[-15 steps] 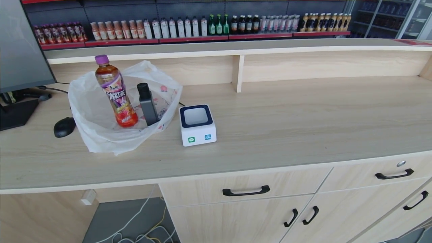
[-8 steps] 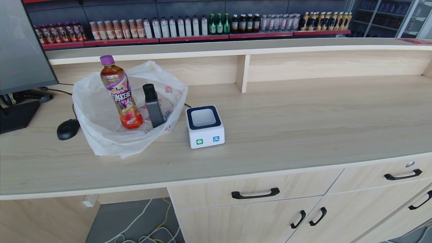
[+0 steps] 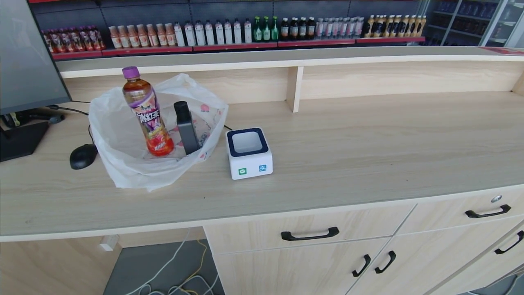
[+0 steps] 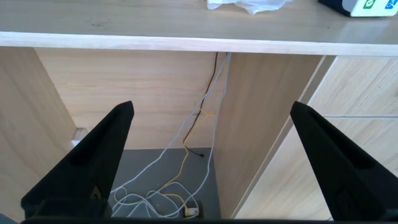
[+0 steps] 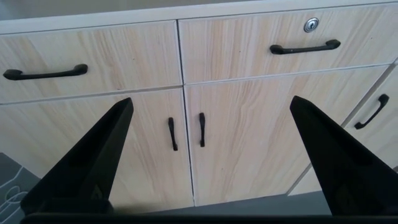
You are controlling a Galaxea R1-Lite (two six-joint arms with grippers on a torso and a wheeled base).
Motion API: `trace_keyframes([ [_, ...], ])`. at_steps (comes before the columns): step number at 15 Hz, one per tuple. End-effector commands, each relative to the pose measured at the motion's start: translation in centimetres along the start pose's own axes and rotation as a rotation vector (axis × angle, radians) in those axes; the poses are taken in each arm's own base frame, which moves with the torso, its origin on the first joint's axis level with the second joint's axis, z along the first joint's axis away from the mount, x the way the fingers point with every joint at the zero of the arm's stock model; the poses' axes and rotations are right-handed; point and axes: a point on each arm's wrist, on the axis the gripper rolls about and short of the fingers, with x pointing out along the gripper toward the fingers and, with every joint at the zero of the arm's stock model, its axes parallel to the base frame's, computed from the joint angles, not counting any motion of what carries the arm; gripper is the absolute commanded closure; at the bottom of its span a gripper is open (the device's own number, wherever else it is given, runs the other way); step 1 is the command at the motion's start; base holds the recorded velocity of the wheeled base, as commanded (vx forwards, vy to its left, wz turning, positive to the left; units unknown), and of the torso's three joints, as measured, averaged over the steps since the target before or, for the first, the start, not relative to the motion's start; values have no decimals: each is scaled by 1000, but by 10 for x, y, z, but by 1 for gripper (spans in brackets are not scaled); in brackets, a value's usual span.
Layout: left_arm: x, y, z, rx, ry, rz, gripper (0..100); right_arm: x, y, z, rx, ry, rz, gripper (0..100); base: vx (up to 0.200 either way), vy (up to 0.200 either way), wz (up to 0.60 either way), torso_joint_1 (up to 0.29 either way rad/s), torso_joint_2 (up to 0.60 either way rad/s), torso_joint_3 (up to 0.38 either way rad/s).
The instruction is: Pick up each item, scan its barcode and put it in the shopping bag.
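Bottle (image 3: 148,119) in bag (image 3: 123,170) (far from jaws)

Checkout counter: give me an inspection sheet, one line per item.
Surface: wooden counter, level; all items sit on its left part.
Job's things: tea bottle and black bottle upright inside the shopping bag; scanner beside the bag.
Clutter: mouse left of the bag; monitor at far left.
Claws: left claw and right claw open, holding nothing, at counter level.
Cables: loose wires hang under the counter to the floor.
Surroundings: drinks shelf behind; drawers below.
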Motion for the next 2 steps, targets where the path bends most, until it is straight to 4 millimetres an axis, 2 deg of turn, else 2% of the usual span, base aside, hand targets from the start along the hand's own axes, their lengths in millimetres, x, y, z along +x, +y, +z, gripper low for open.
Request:
trace_keyframes([
  [1,0,0,0,0,0,1,0,0,0,0,0,1,0,0,0,0,0,0,0,0],
  [2,0,0,0,0,0,-1,0,0,0,0,0,1,0,0,0,0,0,0,0,0],
])
